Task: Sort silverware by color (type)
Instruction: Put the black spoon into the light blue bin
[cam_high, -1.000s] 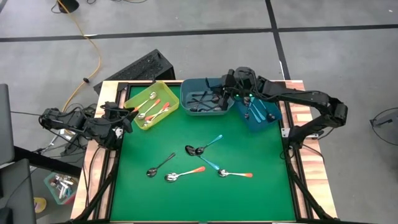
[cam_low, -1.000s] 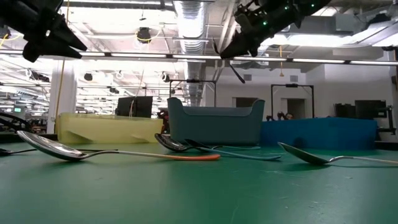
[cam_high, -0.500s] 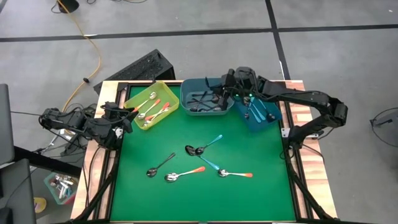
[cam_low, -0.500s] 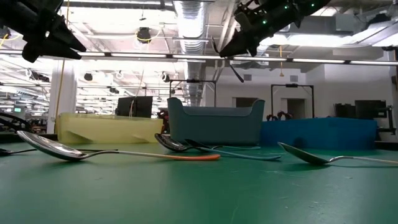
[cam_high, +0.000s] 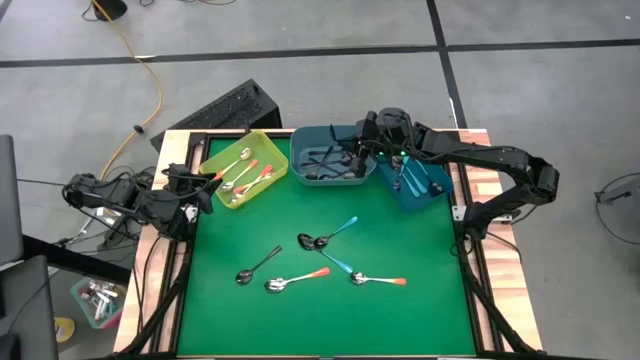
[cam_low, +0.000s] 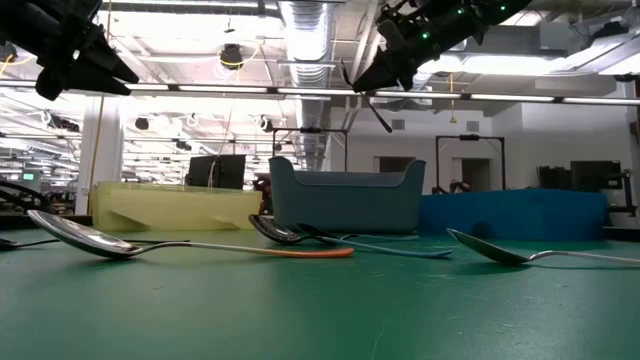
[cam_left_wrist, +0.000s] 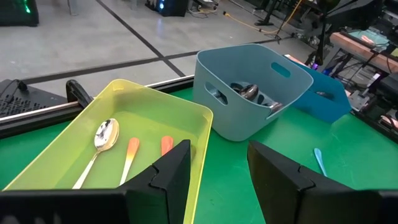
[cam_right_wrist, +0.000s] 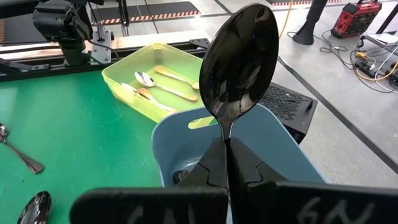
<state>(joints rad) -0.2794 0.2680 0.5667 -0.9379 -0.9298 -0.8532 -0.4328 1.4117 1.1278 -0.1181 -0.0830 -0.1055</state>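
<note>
Spoons on the green mat (cam_high: 400, 320): five loose in the lower middle of the high view. Dark-handled one (cam_high: 258, 266) lies left, an orange-handled one (cam_high: 296, 280) below it, a teal-handled one (cam_high: 329, 235) at centre, a second teal one (cam_high: 337, 262) crossing toward a second orange one (cam_high: 378, 281) on the right.

Right gripper (cam_high: 357, 152) sits over the grey bin (cam_high: 305, 140) at upper centre, fingers pinched on a dark spoon (cam_right_wrist: 239, 65). In the right wrist view the spoon stands upright, bowl up, handle clamped between the fingertips, above the bin's open top. Low view shows that gripper (cam_low: 372, 80) high above the bin (cam_low: 345, 200).

Grey bin already holds dark spoons (cam_left_wrist: 250, 92).

Yellow bin (cam_high: 215, 160), upper left of the mat, holds orange-handled spoons (cam_high: 246, 176). Blue bin (cam_high: 440, 190), right of the grey one, holds teal-handled spoons (cam_high: 412, 178).

Left gripper (cam_high: 213, 176) waits at the mat's left edge, just beside the yellow bin, fingers spread apart and holding nothing, per the left wrist view (cam_left_wrist: 214, 171).

Bins stand in a row along the top edge of the mat, touching or nearly so.
</note>
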